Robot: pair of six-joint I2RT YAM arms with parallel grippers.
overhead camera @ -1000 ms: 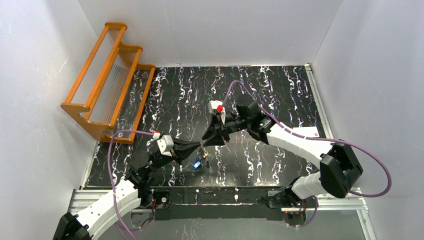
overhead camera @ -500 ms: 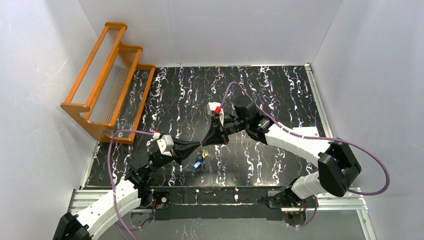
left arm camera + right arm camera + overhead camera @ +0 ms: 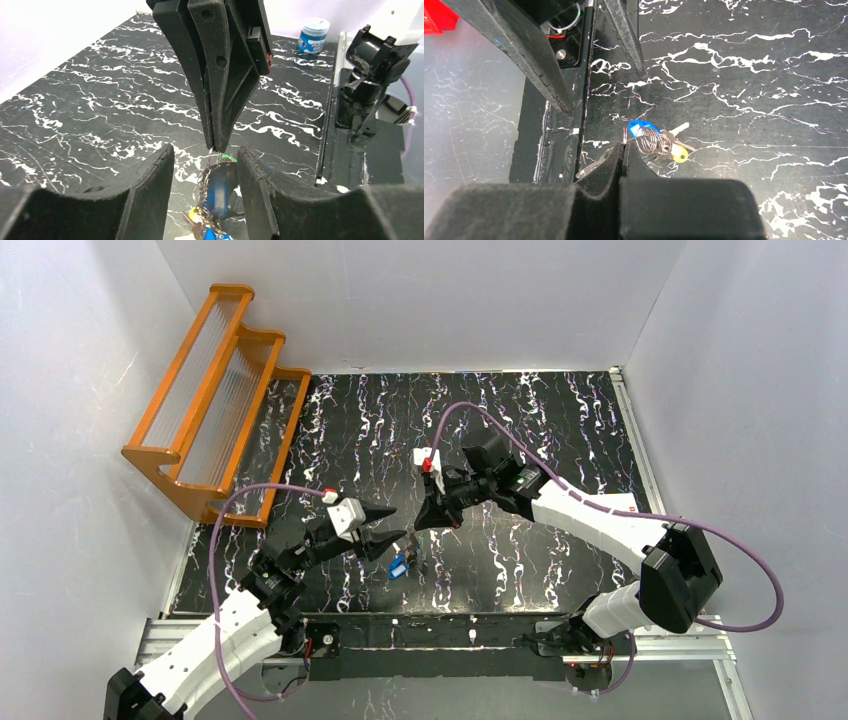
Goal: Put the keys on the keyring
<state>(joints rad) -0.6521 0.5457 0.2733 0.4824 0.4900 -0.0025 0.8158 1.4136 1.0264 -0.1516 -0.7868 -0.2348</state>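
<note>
- Right gripper [image 3: 418, 533] was clenched on the keyring [image 3: 649, 141], pinching its thin wire loop at the fingertips.
- Keys [image 3: 401, 565] hung bunched just below those tips: blue head [image 3: 638, 127], yellow head [image 3: 680, 155].
- Left gripper [image 3: 392, 523] was released, fingers spread, with the bunch just ahead of them.
- Blue-capped jar [image 3: 312, 34] stood well beyond the right gripper; contents and label could not be read.

Keys [image 3: 401, 565] front-centre of table [image 3: 560, 420], under right gripper [image 3: 417, 531], keyring [image 3: 212, 156] at its tips. Left gripper [image 3: 398, 523] just left, its 2 fingers flanking keyring. Rack [image 3: 215, 400] back-left.
</note>
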